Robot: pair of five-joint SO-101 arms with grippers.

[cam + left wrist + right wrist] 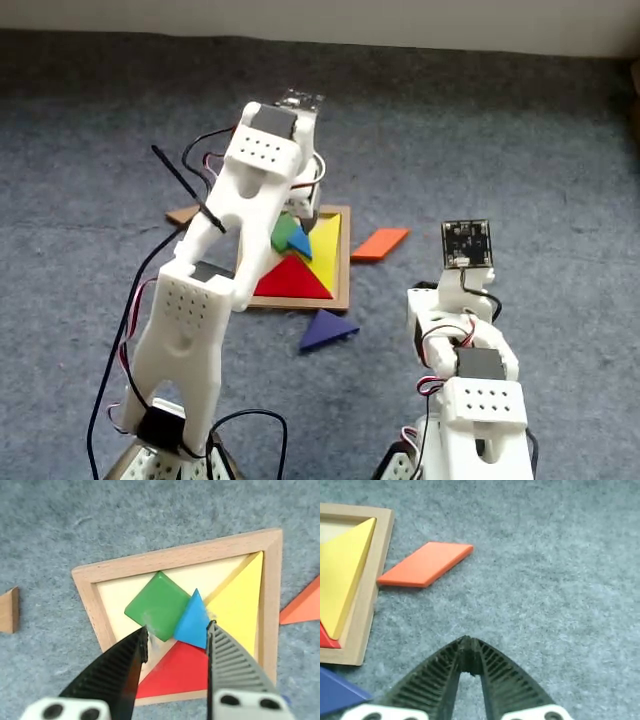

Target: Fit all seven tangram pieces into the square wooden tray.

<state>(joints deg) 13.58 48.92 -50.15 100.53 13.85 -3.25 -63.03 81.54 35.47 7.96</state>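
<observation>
Tangram tray (175, 560) under the left gripper (177, 632), four pieces inside.
Its fingers stood apart above the tray, the green square (155, 605) and small blue triangle (192, 620) just beyond their tips, touching each other, with the yellow triangle (240, 600) and red triangle (180, 667) flat alongside. The high view, where the arm covered much of this, added a dark blue triangle (327, 328) and a brown piece (183, 213) outside the tray. The right gripper (465, 641), fingertips together, hung over carpet (560, 555), the orange parallelogram (425, 562) ahead of it beside the tray.
</observation>
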